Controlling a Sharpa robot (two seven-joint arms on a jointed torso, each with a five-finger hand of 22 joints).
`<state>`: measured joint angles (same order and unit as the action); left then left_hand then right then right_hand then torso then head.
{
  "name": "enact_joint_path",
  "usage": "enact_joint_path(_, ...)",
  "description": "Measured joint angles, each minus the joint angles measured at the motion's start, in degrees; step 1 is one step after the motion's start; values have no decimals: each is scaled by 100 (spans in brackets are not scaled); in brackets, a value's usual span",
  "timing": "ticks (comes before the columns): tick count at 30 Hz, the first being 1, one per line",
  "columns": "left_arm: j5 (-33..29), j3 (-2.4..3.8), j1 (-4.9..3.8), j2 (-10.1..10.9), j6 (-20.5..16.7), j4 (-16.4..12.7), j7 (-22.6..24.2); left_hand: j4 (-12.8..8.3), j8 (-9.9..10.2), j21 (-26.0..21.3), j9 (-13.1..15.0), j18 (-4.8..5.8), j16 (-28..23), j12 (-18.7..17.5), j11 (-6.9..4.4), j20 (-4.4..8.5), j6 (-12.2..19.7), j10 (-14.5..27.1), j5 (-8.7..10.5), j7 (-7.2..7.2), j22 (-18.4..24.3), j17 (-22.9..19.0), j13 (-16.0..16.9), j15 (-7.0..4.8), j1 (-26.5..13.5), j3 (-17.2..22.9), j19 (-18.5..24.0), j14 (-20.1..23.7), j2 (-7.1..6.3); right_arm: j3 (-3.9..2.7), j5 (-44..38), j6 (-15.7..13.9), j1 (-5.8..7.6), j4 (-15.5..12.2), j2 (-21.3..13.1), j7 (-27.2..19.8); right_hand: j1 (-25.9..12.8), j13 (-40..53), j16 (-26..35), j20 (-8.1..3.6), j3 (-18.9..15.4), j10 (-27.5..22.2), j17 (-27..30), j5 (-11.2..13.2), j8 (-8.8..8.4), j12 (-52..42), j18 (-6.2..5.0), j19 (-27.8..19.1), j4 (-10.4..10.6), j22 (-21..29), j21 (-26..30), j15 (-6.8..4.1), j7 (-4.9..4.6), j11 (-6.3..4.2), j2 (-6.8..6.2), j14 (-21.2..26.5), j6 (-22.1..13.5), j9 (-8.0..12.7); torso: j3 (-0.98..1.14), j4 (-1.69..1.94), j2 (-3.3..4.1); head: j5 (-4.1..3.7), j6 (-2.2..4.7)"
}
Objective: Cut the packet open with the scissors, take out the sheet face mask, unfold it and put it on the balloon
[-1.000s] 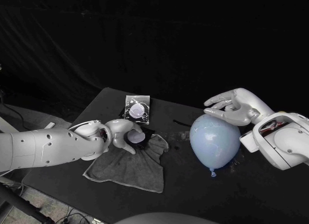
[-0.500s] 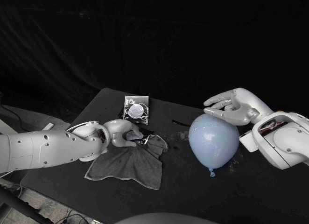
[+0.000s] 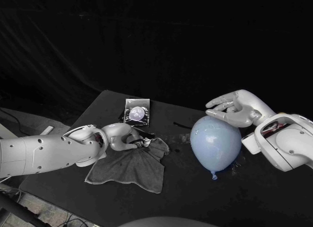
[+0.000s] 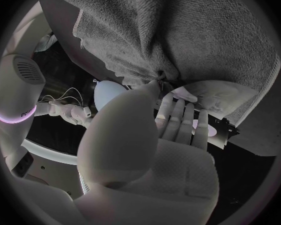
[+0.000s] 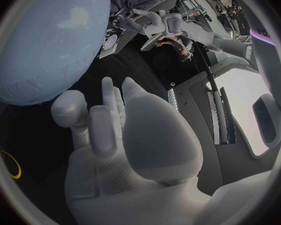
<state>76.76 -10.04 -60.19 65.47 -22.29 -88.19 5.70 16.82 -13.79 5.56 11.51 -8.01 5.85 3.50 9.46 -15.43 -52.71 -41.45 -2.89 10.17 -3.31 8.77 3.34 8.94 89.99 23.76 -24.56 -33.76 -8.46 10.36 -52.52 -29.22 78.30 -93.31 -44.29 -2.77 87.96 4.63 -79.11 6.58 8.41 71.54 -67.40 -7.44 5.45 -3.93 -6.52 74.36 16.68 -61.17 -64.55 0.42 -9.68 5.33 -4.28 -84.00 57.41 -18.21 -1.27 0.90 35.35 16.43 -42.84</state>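
Fingers of the left hand (image 3: pixel 122 137) curl at the upper edge of the grey cloth (image 3: pixel 129 165); whether they pinch it cannot be told. Fingers of the right hand (image 3: pixel 231 109) lie apart on the balloon (image 3: pixel 216 144). The mask packet (image 3: pixel 137 112) lies flat on the worktop (image 3: pixel 177 189) beyond the cloth. It is probably light, slick and floppy, best pinched at one edge.

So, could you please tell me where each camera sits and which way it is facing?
Head view: on the robot's head, looking down at the black table; both arms show, left hand pinching the grey cloth, right hand atop the balloon.
Left wrist view: behind the left hand, facing the grey cloth; its palm and fingers show.
Right wrist view: behind the right hand, facing the balloon and, beyond, the left hand.
All three share the balloon and grey cloth.
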Motion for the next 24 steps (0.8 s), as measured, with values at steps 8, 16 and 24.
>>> enact_joint_path(8,-187,9,-7,22,28,16,169,-135,-417,44,202,-135,100,64,20,-44,-649,-719,2,-42,0,62,39,36,125,181,-139,-453,124,0,22,14,0,27,6,0,0,0,0,0,0,0,9,0,0,0,0,0,0,2,0,0,8,0,0,0,-8,0,-1,-6,-1,-18,24)
enact_joint_path(16,-517,19,-8,29,-39,54,371,-149,-682,133,204,-221,208,68,224,-117,-683,-1062,25,-133,-28,169,40,178,156,450,-294,-984,155,0,34,17,0,43,7,0,0,-1,1,0,0,0,13,0,0,0,1,0,0,8,10,0,8,0,0,0,-8,0,1,-8,2,-35,34)
enact_joint_path(24,-1044,59,-62,54,-119,43,518,-141,-748,149,204,-266,259,44,231,-107,-676,-1156,55,-140,-15,187,36,191,187,584,-326,-1072,124,0,41,16,0,56,6,0,0,-1,1,0,16,0,21,0,0,0,2,-41,-16,13,10,9,9,0,0,9,-8,0,1,-7,2,-62,70)
